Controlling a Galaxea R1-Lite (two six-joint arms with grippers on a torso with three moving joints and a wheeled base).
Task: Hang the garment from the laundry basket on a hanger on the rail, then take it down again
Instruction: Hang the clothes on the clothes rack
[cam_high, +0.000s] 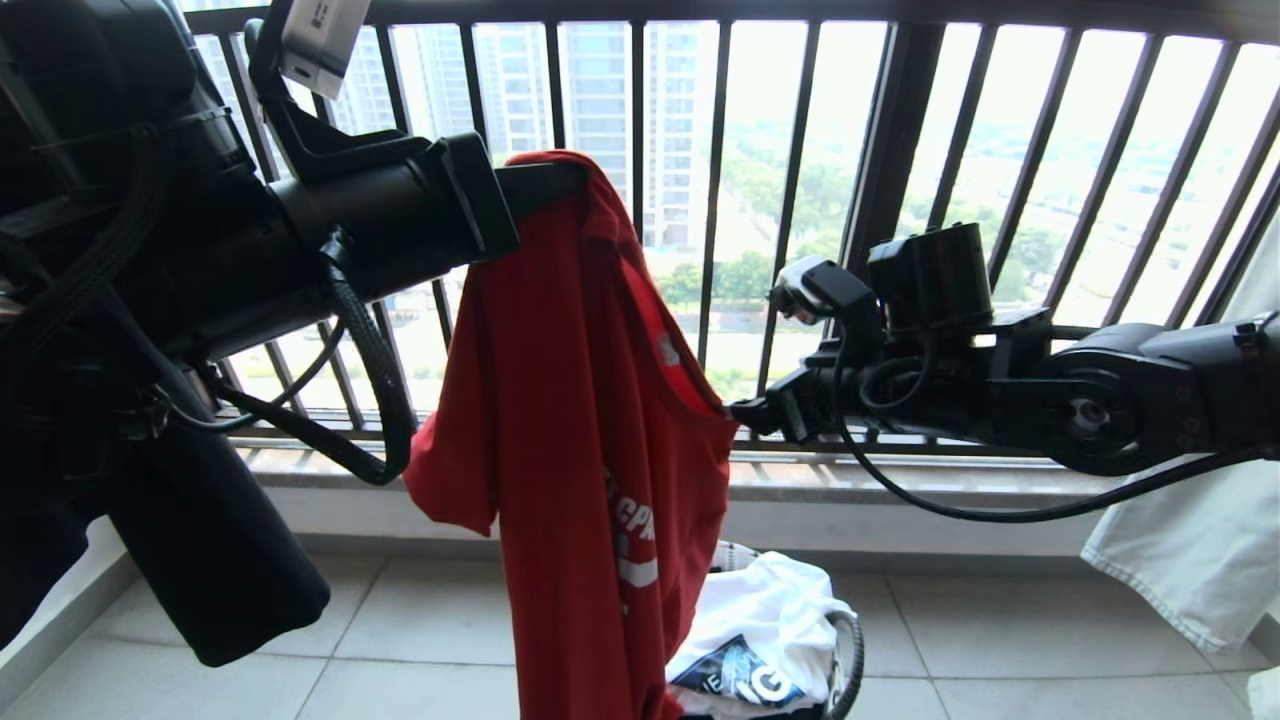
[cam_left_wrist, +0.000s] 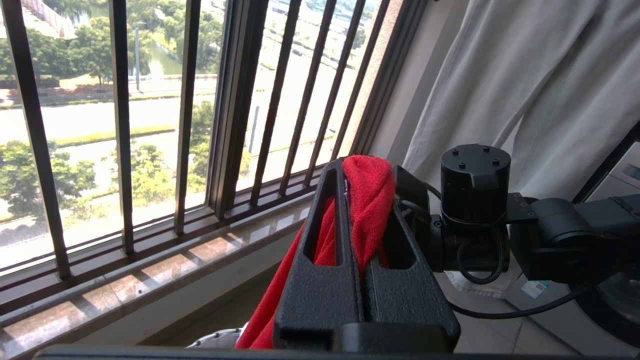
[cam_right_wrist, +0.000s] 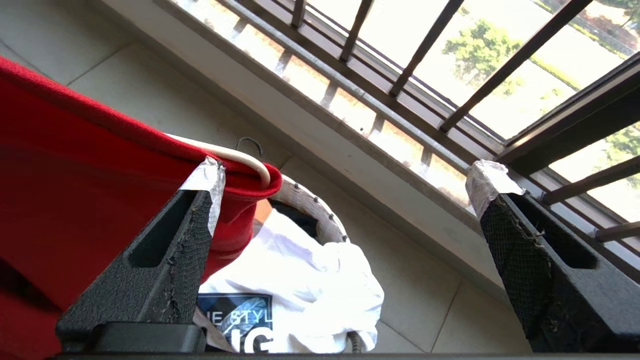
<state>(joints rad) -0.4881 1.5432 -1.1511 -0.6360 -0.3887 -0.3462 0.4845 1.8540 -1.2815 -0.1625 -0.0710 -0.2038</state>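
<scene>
Left hand (cam_left_wrist: 367, 200) clenched on red T-shirt (cam_high: 580, 420), held above laundry basket (cam_right_wrist: 320, 210). Right hand (cam_right_wrist: 350, 185) released beside the fabric, shirt's collar edge at one fingertip.

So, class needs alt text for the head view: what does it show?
The left gripper holds the red T-shirt up by a pinched fold before a barred window railing. The open right gripper reaches its edge, above a laundry basket with a white T-shirt.
</scene>
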